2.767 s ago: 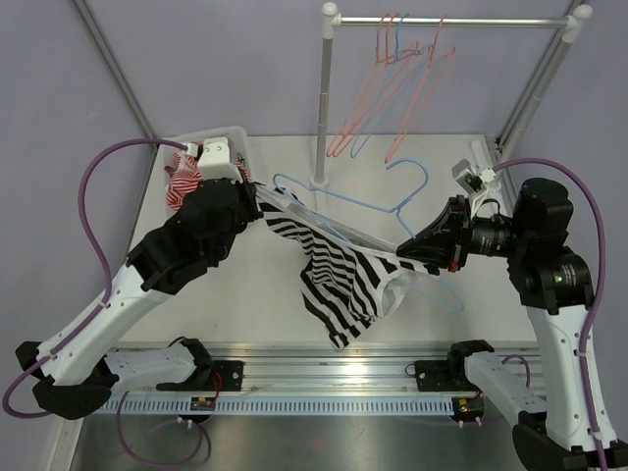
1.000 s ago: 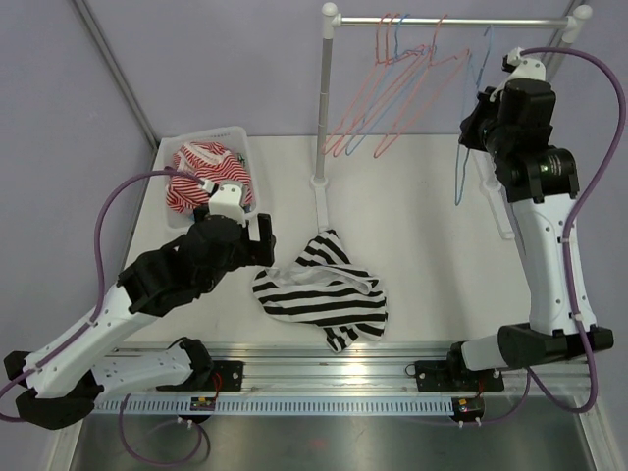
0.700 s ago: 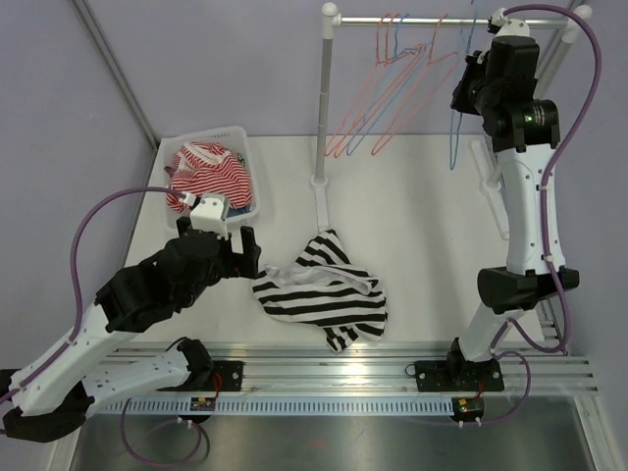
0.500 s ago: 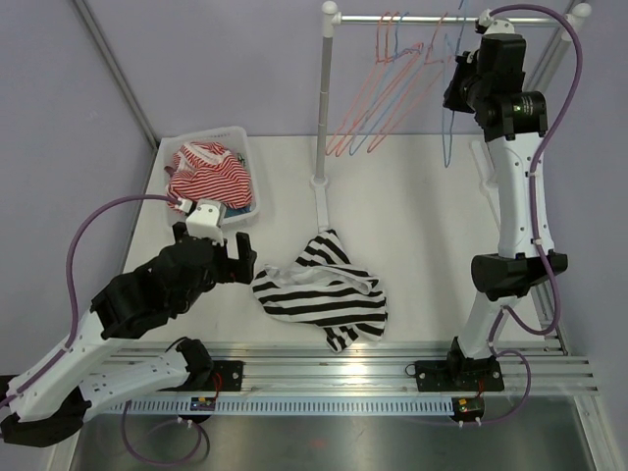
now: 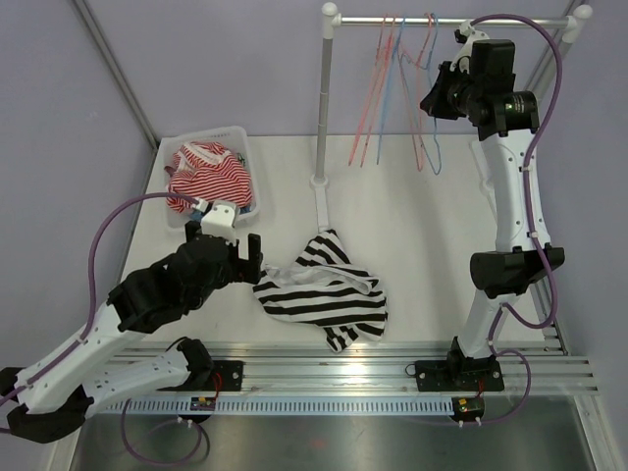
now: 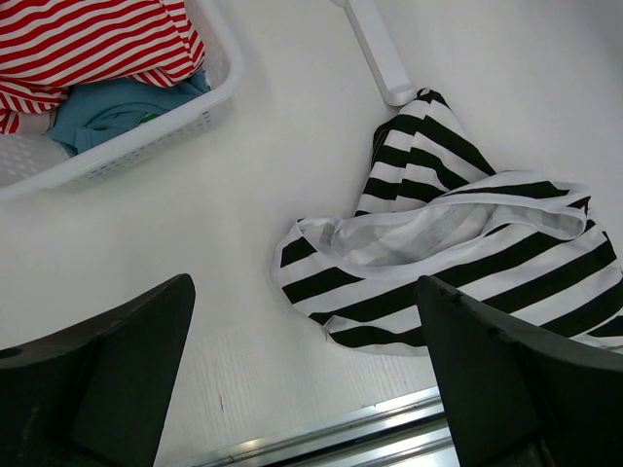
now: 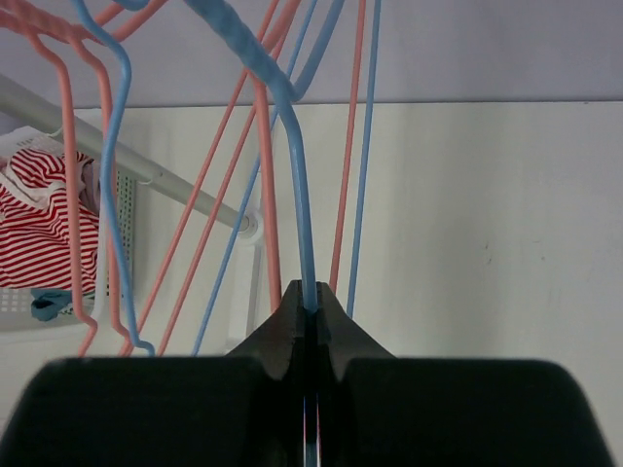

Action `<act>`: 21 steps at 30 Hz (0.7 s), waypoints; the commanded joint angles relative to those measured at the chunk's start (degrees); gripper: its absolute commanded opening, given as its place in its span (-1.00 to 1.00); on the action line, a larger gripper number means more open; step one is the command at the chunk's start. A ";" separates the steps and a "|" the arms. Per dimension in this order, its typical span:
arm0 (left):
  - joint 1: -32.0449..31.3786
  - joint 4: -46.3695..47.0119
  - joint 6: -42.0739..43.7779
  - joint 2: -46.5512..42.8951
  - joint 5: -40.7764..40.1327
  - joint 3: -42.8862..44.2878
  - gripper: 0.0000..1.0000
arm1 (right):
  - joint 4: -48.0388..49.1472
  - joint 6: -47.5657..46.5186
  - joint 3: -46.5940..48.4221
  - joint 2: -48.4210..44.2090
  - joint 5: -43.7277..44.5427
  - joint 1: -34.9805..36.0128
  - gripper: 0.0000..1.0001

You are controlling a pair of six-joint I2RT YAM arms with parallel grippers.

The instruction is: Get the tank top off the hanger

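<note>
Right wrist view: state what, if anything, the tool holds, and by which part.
The right tool is shut on the blue hanger, pinching its straight wire below the twisted neck.

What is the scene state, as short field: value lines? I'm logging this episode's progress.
tank top: black-and-white striped, crumpled on the table, off any hanger
blue hanger: bare, up by the rail
right end effector: shut on blue hanger
left end effector: open, holding nothing, beside the tank top
basket: holds red-striped clothing
</note>
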 commanded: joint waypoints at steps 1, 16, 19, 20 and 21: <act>0.06 3.25 0.72 0.57 -0.51 0.18 0.98 | 1.93 -0.16 1.26 0.57 -3.70 0.44 -1.00; -1.87 8.34 -2.35 6.36 4.59 0.98 0.98 | 1.58 -4.46 -6.03 -8.38 3.75 0.36 0.04; -3.71 10.19 -2.61 8.30 4.67 0.45 0.98 | 1.67 -5.08 -9.28 -11.55 5.08 0.36 0.27; -4.07 11.50 -2.70 9.61 4.67 0.01 0.98 | 1.58 -5.08 -10.25 -14.09 6.21 0.44 0.44; -4.42 12.21 -2.70 10.49 4.67 -0.25 0.98 | 1.67 -4.91 -12.70 -15.50 6.57 0.36 0.82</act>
